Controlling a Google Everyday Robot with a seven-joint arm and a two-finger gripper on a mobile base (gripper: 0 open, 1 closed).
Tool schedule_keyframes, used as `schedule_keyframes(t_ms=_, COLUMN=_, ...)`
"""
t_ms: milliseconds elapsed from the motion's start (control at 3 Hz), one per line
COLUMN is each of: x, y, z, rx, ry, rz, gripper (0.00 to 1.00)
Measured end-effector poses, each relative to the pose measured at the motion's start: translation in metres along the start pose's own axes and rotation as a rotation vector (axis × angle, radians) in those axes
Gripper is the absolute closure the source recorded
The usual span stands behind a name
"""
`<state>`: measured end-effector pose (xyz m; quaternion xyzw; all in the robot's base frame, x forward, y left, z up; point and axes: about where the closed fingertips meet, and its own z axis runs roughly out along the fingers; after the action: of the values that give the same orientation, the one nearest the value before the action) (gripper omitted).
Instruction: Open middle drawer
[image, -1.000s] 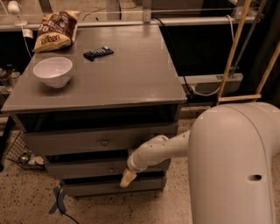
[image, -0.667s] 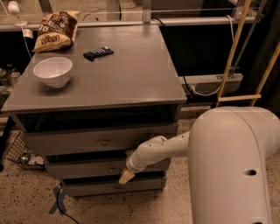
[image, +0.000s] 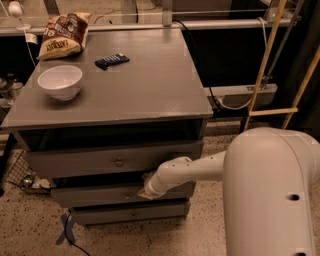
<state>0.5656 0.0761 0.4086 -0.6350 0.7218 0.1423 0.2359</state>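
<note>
The middle drawer (image: 90, 196) is the second grey front of the cabinet, with a small round knob (image: 127, 195) at its centre. A dark gap shows above its top edge, so it stands slightly out. My gripper (image: 146, 193) is at the end of the white forearm. It sits against this front just right of the knob, with its pale tip pointing down-left. The arm's large white body (image: 270, 195) fills the lower right of the camera view.
The taller top drawer (image: 75, 162) sits above with its bigger knob, and the slim bottom drawer (image: 110, 215) below. On the cabinet top (image: 150, 85) are a white bowl (image: 60, 81), a chip bag (image: 62, 35) and a dark bar (image: 112, 61). A wire basket (image: 20, 172) is on the floor at left and wooden poles (image: 265, 55) stand at right.
My gripper tip has shifted in my view from the lower edge of the middle front to its middle, near the knob. The dark gap above the middle front looks a little wider.
</note>
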Motion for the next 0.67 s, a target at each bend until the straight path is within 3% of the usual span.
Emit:
schedule_keyframes(t_ms=333, x=-0.0012, y=0.0002, z=-0.0023, rx=-0.001, ry=0.0, rz=0.0, gripper=0.91)
schedule_keyframes(t_ms=667, x=-0.002, y=0.0001, z=-0.0036, rx=-0.001, ry=0.0, rz=0.0, gripper=1.0)
